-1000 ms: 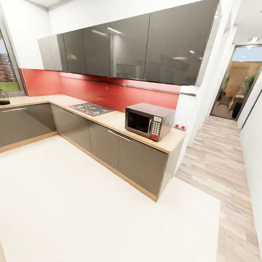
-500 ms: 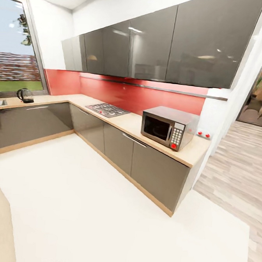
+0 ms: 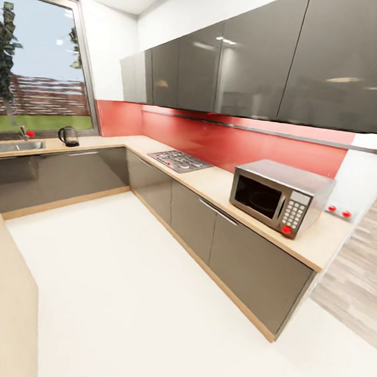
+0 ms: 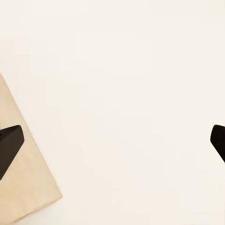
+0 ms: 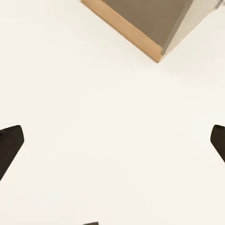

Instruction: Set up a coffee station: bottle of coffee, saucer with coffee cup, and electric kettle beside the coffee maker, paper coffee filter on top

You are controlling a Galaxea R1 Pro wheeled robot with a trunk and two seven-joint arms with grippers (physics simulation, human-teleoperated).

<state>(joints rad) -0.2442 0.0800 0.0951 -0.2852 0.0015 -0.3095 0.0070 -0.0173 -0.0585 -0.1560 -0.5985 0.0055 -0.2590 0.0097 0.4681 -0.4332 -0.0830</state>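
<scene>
The kitchen countertop [image 3: 211, 183] runs in an L of light wood grain over grey cabinet fronts, from the right foreground back to the window wall. The electric kettle [image 3: 68, 136], dark with a black loop handle, stands on its far left stretch under the window. The coffee maker, bottle of coffee, paper coffee filter, saucer and coffee cup are out of view. My left gripper [image 4: 112, 143] hangs open over white floor, its black fingertips [image 4: 9, 145] far apart. My right gripper [image 5: 112, 143] is open too, with nothing between its fingertips [image 5: 10, 143].
A silver microwave [image 3: 280, 198] and a gas hob [image 3: 179, 161] sit on the counter; a sink [image 3: 14, 145] lies left of the kettle. A light wooden island edge [image 3: 6, 299] juts in at lower left. White floor [image 3: 131, 286] spreads between. A cabinet base corner [image 5: 150, 23] lies ahead of the right gripper.
The camera has swung left: the counter and microwave slid right in the picture, the hallway mostly left the view, and the window, sink and kettle came further in.
</scene>
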